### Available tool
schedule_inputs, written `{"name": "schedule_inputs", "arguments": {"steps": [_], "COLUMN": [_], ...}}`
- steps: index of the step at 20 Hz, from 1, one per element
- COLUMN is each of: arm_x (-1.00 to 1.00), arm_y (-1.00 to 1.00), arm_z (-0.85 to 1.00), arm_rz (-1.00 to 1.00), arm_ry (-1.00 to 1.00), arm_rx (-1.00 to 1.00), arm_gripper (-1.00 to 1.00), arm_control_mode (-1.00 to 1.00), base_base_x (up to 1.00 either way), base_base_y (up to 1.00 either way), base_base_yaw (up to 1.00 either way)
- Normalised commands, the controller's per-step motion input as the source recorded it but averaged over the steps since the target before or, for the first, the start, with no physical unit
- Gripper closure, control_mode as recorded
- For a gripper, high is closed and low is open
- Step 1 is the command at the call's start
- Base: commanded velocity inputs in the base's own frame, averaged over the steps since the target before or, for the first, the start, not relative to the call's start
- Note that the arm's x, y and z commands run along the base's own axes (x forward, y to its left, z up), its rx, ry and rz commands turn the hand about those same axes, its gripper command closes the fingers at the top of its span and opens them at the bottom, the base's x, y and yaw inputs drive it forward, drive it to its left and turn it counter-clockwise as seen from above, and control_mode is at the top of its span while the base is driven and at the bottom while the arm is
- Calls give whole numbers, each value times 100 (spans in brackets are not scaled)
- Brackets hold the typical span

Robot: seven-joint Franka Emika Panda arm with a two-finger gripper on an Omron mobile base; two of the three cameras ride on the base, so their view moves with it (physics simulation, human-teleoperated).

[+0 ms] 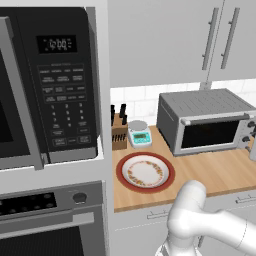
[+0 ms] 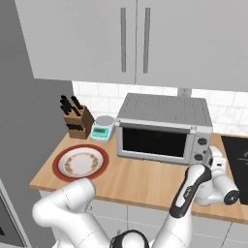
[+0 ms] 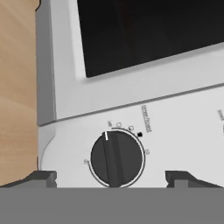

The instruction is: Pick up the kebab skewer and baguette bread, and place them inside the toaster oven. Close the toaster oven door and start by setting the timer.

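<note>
Reaching forward from the base, the white arm bends at the elbow low in the right base view and stretches toward the right end of the toaster oven (image 2: 162,127), its gripper (image 2: 217,160) raised just in front of the control panel. In the hand view the camera looks straight at the timer knob (image 3: 116,158), a dark dial with a raised bar and a white pointer mark aimed at about 11 o'clock. The two dark fingertips (image 3: 43,178) rise at 7 and 5 o'clock of the knob, spread wider than the dial, so the jaws stand open and hold nothing; whether they touch the panel cannot be told.

The toaster oven door (image 2: 154,142) is shut, its dark glass flush with the front and the silver bar handle along its top edge. The kebab skewer and baguette bread cannot be made out through the glass.

On the wooden table (image 1: 220,172), at 9 o'clock of the oven, lies a red-rimmed plate (image 1: 145,172). Beyond it, near the wall, stand a small kitchen scale (image 1: 139,135) and a knife block (image 1: 118,131). A black microwave (image 1: 47,80) sits at 9 o'clock in the left base view.
</note>
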Motion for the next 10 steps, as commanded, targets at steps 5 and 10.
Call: {"name": "schedule_inputs", "arguments": {"steps": [5,10], "arm_x": [0,0], "arm_y": [0,0], "arm_z": [0,0], "arm_rz": [-8,-4], "arm_ry": [-10,-8], "arm_rx": [0,0], "arm_gripper": [-100,-100], "arm_control_mode": [-100,-100], "base_base_x": [0,0], "base_base_y": [0,0], "base_base_yaw": [0,0]}}
